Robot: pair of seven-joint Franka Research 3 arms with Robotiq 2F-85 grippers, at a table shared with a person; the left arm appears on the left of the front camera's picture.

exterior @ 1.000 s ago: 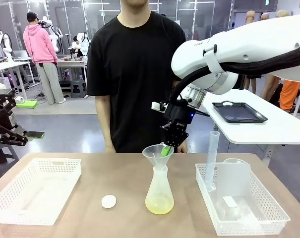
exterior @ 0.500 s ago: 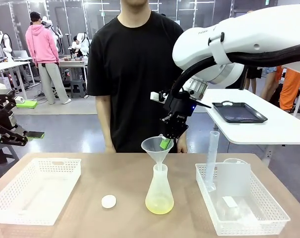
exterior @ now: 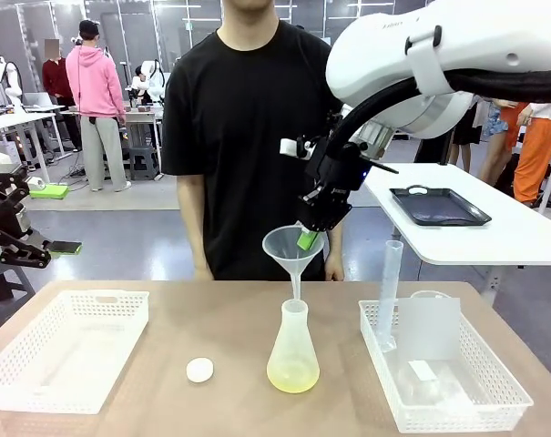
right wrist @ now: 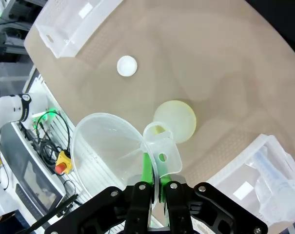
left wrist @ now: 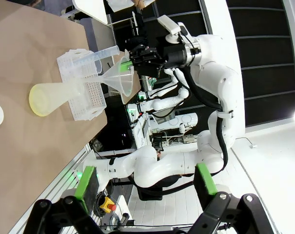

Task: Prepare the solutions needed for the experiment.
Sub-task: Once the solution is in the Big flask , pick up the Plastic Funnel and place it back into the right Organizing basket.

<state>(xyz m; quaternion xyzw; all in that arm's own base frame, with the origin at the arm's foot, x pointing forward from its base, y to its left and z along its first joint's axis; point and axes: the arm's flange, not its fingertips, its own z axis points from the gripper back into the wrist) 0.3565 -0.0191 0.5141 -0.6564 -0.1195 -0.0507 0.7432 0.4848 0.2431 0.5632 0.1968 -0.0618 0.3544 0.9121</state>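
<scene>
A white label in the right basket is too small to read. The right claw, clamped on the rim of the funnel, has lifted it clear of the flask since a second ago. The solutions lie pale yellow-green in that flask on the tabletop. The left claw gapes wide, holding nothing.

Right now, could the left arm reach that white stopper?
Probably yes: the stopper lies alone on the bare table, nothing above it, and the left gripper is open and empty.
</scene>
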